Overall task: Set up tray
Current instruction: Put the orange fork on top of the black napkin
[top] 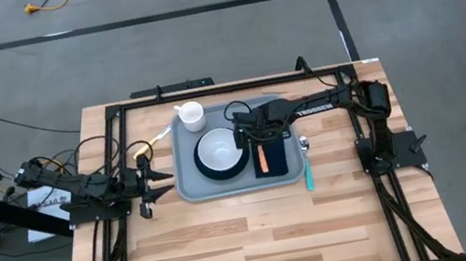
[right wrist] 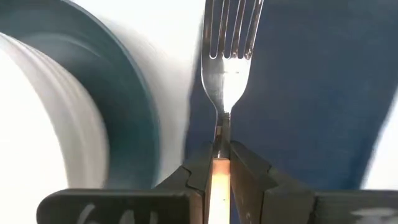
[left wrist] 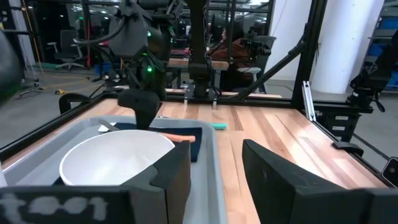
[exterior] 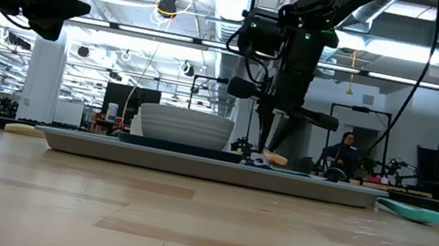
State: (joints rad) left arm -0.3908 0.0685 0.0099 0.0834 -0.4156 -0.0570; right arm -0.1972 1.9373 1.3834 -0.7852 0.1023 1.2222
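The light grey-blue tray (top: pixel 188 191) lies on the middle of the table. It carries a white bowl (top: pixel 217 148) on a dark plate, with a navy cloth (top: pixel 277 153) beside them. A white cup (top: pixel 189 114) stands at the tray's far left corner. My right gripper (right wrist: pixel 219 168) reaches over the tray, points down, and is shut on an orange-handled fork (right wrist: pixel 230 56) above the cloth. My left gripper (top: pixel 162 180) is open and waits just left of the tray (left wrist: pixel 208 155), touching nothing. My right gripper pinches the fork between its two fingers, on the orange handle (right wrist: pixel 218 177) where it meets the steel neck. The fingers come from above, pointing down, and lie across the fork. The fork lies level and low over the navy cloth (right wrist: pixel 311 93); whether it rests on the cloth I cannot tell.
A teal-handled spoon (top: pixel 308 173) lies on the wood just right of the tray. A small yellowish thing (top: pixel 161 139) lies by the tray's far left side. A black frame borders the table's far edge and sides. Bare wood stretches along the near half.
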